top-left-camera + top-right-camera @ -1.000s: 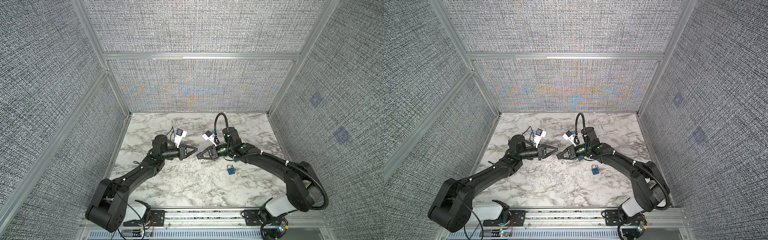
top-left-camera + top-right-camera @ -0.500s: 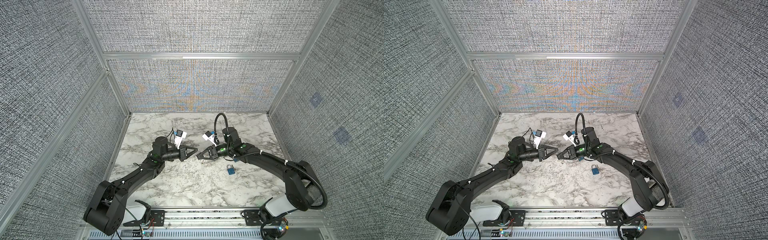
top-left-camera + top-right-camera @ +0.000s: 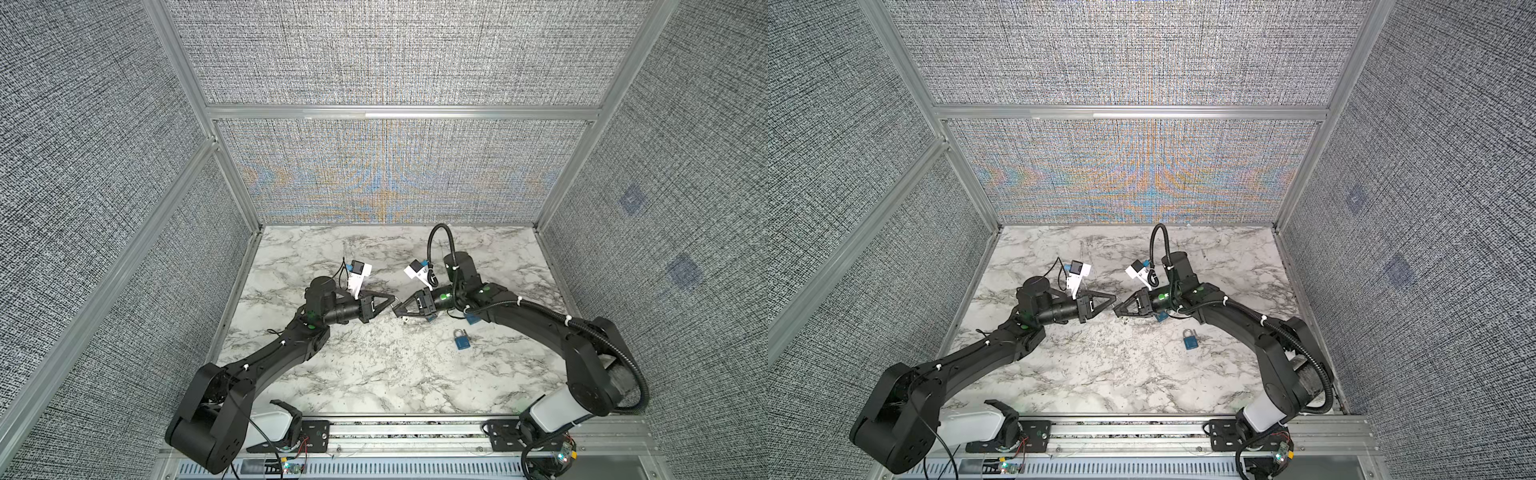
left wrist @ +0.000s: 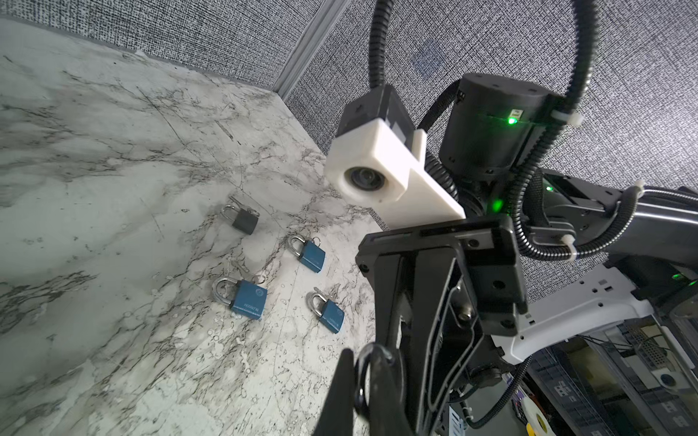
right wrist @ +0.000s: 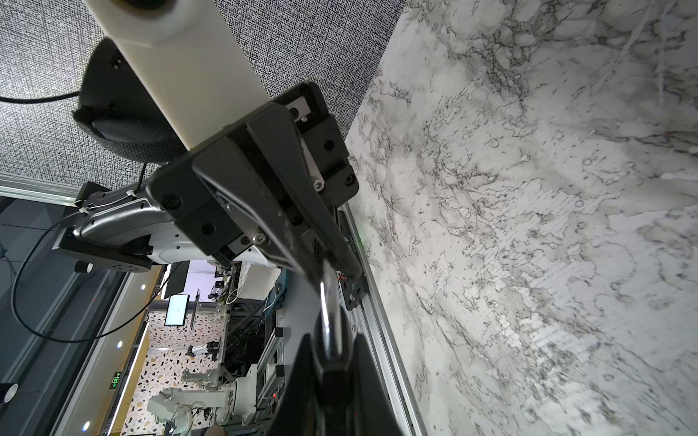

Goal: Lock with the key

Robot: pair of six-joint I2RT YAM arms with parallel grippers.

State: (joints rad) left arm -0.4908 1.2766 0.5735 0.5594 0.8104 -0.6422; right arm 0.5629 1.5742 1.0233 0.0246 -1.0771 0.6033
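Arms: I see the left gripper [image 3: 389, 302] and right gripper [image 3: 399, 310] level, tip to tip above mid-table.
Grip: both are clamped on one small silver metal piece [image 5: 329, 302]; key or shackle, I cannot tell.
Room: the white marble tabletop [image 3: 365, 378] lies bare nearer me.
Locks: three blue metal padlocks [image 4: 245, 300] and a dark grey padlock [image 4: 244, 219] lie right of centre.

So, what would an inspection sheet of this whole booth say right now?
Surface: white marbled tabletop, scuffed.
Job's things: three blue padlocks and one dark padlock lying by the right arm; small shiny metal piece, key or shackle unclear.
Clutter: nothing seen.
Grippers: left gripper and right gripper shut tip to tip on it.
Cables: black hose arching over the right arm.
Surroundings: grey fabric walls, aluminium frame.
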